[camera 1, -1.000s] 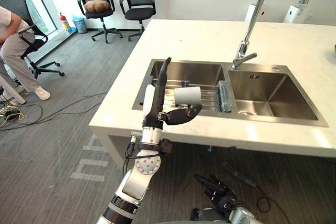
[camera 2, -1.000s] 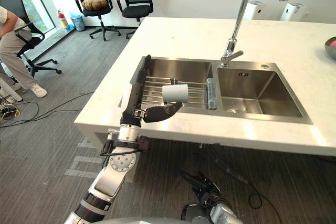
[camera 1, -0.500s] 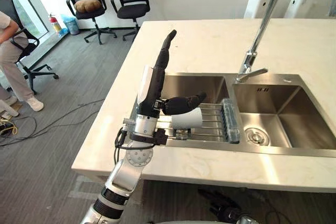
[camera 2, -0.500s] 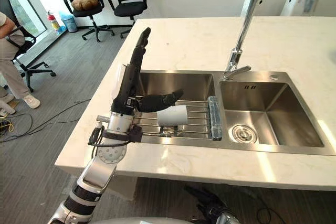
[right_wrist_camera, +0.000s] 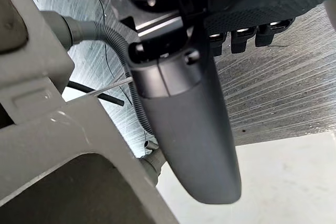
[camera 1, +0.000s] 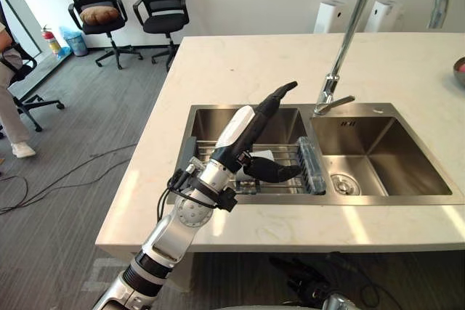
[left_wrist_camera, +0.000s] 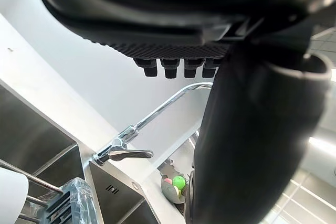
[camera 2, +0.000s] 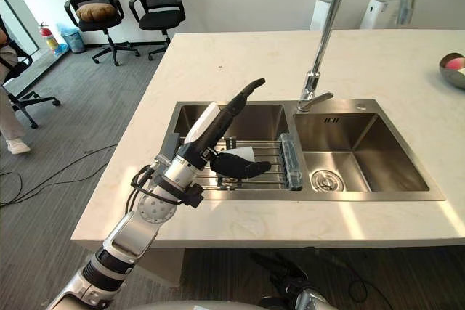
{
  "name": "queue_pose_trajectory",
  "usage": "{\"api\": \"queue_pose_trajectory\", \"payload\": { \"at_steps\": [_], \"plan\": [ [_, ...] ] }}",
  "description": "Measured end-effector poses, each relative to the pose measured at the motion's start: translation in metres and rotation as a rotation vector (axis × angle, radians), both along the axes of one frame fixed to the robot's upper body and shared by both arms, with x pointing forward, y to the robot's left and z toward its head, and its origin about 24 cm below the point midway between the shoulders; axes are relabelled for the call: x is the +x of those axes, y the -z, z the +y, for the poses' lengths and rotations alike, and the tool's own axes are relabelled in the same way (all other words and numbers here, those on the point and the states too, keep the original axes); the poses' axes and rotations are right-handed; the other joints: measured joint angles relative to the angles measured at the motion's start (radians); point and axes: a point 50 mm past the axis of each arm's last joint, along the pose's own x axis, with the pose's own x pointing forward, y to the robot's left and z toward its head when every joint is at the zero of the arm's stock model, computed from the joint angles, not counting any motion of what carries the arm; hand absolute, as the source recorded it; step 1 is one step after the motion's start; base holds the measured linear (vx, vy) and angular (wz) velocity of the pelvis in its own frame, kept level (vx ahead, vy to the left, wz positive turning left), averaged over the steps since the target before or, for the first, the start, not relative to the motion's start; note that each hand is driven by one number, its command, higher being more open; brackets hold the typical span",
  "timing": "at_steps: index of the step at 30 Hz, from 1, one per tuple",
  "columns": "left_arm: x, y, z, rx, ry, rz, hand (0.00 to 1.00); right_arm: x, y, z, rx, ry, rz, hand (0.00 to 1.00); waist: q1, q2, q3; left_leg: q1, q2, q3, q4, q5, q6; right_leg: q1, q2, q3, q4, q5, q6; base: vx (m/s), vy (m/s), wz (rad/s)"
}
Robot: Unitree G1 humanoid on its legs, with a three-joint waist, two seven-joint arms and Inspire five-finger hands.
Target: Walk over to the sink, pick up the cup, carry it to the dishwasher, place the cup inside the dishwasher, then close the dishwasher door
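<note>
A white cup (camera 2: pixel 241 154) lies on its side on the wire rack (camera 1: pixel 289 152) across the left basin of the steel sink (camera 1: pixel 327 200); its rim also shows in the left wrist view (left_wrist_camera: pixel 10 192). My left hand (camera 1: pixel 256 115) is open over the cup, with its straight fingers leaning toward the faucet (camera 1: pixel 347 45). Its thumb (camera 1: pixel 275 172) reaches across the cup's near side and hides much of it; I cannot tell whether it touches. My right hand (camera 1: pixel 305 284) hangs low below the counter edge with relaxed fingers, holding nothing.
A clear holder (camera 1: pixel 311 165) sits at the rack's right end by the divider. A bowl (camera 2: pixel 454 69) stands at the counter's far right. Office chairs (camera 1: pixel 94 16) and a seated person (camera 1: pixel 7 107) are far off on the left, across grey floor.
The view has shifted as I came closer. My left hand has tipped from pointing upward to leaning forward and lower over the cup, its thumb now across the cup's front.
</note>
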Motion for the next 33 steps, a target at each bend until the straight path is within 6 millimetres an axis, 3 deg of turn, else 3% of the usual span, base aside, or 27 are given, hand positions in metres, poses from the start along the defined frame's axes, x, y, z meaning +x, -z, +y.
{"api": "queue_pose_trajectory", "payload": {
  "at_steps": [2, 3, 4, 5, 6, 8, 12, 15, 19, 24, 33],
  "plan": [
    [0.008, 0.005, 0.013, 0.025, -0.060, 0.031, 1.00, -0.007, 0.004, 0.001, 0.007, -0.001, 0.039, 1.00, 0.004, -0.004, -0.030, -0.021, 0.033, 0.014, 0.002, 0.012, -0.022, 0.055, -0.032, -0.057, -0.084, 0.006, 0.021, -0.05, -0.150, -0.50],
    [0.012, 0.005, 0.025, 0.056, -0.097, 0.034, 1.00, -0.013, 0.007, 0.009, 0.032, -0.010, 0.076, 1.00, 0.019, -0.036, -0.052, -0.029, 0.038, 0.038, -0.011, 0.033, -0.046, 0.110, -0.018, -0.019, -0.263, 0.073, 0.095, -0.01, -0.253, -0.65],
    [0.013, 0.005, 0.031, 0.071, -0.117, 0.035, 1.00, -0.016, 0.009, 0.012, 0.039, -0.023, 0.093, 1.00, 0.025, -0.050, -0.060, -0.034, 0.041, 0.049, -0.022, 0.049, -0.062, 0.138, 0.002, -0.011, -0.355, 0.089, 0.123, -0.02, -0.338, -0.69],
    [0.018, 0.009, 0.037, 0.073, -0.150, 0.065, 1.00, -0.016, 0.009, 0.011, 0.034, -0.042, 0.096, 1.00, 0.030, -0.024, -0.054, -0.040, 0.071, 0.059, -0.030, 0.075, -0.063, 0.154, 0.048, 0.002, -0.441, 0.146, 0.104, -0.06, -0.364, -0.55],
    [0.022, 0.015, 0.040, 0.079, -0.171, 0.100, 1.00, -0.014, 0.007, 0.005, 0.029, -0.047, 0.087, 1.00, 0.027, -0.003, -0.048, -0.039, 0.096, 0.059, -0.030, 0.079, -0.067, 0.153, 0.075, 0.014, -0.452, 0.154, 0.093, -0.06, -0.314, -0.43],
    [0.024, 0.020, 0.039, 0.090, -0.166, 0.134, 1.00, -0.015, 0.007, 0.002, 0.021, -0.048, 0.090, 1.00, 0.018, 0.011, -0.054, -0.033, 0.119, 0.060, -0.030, 0.082, -0.073, 0.152, 0.099, 0.019, -0.452, 0.156, 0.086, -0.04, -0.147, -0.19],
    [0.026, 0.013, 0.033, 0.075, -0.153, 0.111, 1.00, -0.017, 0.007, -0.004, 0.008, -0.045, 0.096, 1.00, 0.018, 0.013, -0.055, -0.041, 0.120, 0.061, -0.036, 0.087, -0.080, 0.137, 0.103, 0.028, -0.462, 0.161, 0.077, -0.04, -0.035, -0.07],
    [0.032, 0.010, 0.032, 0.094, -0.161, 0.102, 1.00, -0.019, 0.007, -0.005, 0.004, -0.040, 0.104, 1.00, 0.016, 0.011, -0.053, -0.044, 0.097, 0.055, -0.048, 0.091, -0.080, 0.139, 0.090, 0.020, -0.473, 0.172, 0.089, -0.02, 0.024, 0.10],
    [0.048, 0.028, 0.040, 0.219, -0.215, 0.178, 1.00, -0.018, 0.007, -0.008, -0.001, -0.037, 0.115, 1.00, 0.012, 0.011, -0.042, -0.028, 0.067, 0.043, -0.084, 0.108, -0.069, 0.155, 0.070, 0.003, -0.485, 0.179, 0.099, -0.01, 0.044, 0.13],
    [0.056, 0.066, 0.066, 0.369, -0.325, 0.331, 1.00, -0.012, 0.005, -0.007, 0.006, -0.031, 0.095, 1.00, -0.015, 0.011, -0.029, -0.019, 0.054, 0.047, -0.102, 0.117, -0.066, 0.155, 0.061, 0.004, -0.485, 0.182, 0.104, 0.00, 0.000, 0.00],
    [0.060, 0.077, 0.078, 0.448, -0.368, 0.359, 1.00, -0.008, 0.004, -0.006, 0.008, -0.031, 0.077, 1.00, -0.036, 0.013, -0.011, -0.006, 0.055, 0.051, -0.103, 0.118, -0.067, 0.164, 0.062, 0.009, -0.488, 0.186, 0.104, 0.00, -0.001, -0.01]
  ]
}}
